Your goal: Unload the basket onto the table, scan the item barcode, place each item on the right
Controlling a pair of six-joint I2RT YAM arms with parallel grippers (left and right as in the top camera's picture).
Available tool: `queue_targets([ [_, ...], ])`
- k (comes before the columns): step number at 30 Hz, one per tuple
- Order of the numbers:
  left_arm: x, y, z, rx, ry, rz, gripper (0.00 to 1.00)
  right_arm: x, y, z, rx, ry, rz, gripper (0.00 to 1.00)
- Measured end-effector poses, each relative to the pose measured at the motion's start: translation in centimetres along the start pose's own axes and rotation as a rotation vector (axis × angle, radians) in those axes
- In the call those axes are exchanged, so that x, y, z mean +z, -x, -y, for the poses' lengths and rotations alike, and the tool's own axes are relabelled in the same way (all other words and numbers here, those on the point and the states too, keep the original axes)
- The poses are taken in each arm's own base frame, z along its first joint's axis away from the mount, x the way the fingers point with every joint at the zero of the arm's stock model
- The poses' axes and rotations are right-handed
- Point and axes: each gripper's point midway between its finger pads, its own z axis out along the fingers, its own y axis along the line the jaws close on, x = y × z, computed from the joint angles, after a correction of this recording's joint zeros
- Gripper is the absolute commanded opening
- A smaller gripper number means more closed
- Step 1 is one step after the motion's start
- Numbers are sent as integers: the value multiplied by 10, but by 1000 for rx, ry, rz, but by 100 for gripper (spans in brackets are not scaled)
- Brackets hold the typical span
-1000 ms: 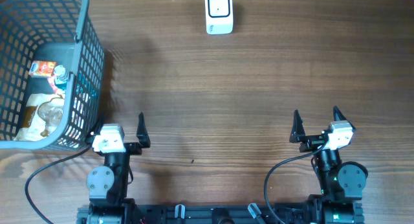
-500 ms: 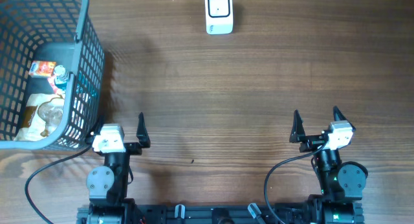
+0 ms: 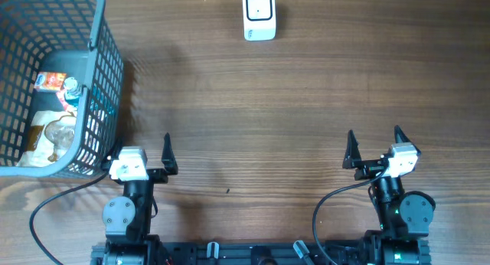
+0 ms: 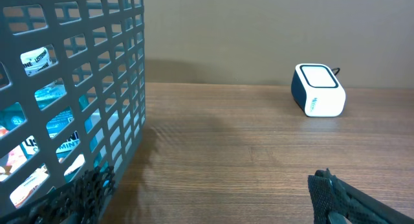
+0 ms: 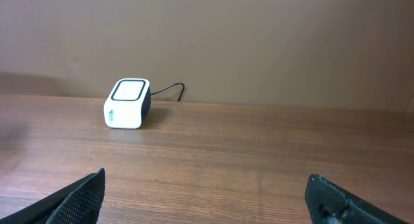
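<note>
The white barcode scanner [image 3: 259,14] with a dark-rimmed window stands at the far middle of the wooden table; it also shows in the left wrist view as the scanner [image 4: 318,90] and in the right wrist view as the scanner [image 5: 128,104]. Packaged items [image 3: 50,104] lie inside the grey mesh basket [image 3: 101,43] at the far left, and show through the basket's wall as items [image 4: 45,127]. My left gripper [image 3: 143,152] stands open and empty at the front left, its left finger close to the basket's corner. My right gripper [image 3: 374,146] stands open and empty at the front right.
The basket [image 4: 97,68] rises tall just left of my left gripper [image 4: 207,198]. A thin cable runs from the back of the scanner to the rear wall. Bare wood lies ahead of my right gripper [image 5: 207,195].
</note>
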Motion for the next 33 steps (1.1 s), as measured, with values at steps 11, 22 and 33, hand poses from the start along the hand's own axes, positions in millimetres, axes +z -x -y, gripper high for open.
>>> queue_targets([
  [11, -17, 29, 71, -5, -429, 124, 100, 0, 0, 0, 0, 0, 0, 100],
  [22, -101, 128, 130, 123, -864, 534, 100, 0, 0, 0, 0, 0, 0, 100],
  [33, -66, 229, 114, -26, -686, 158, 100, 0, 0, 0, 0, 0, 0, 100],
])
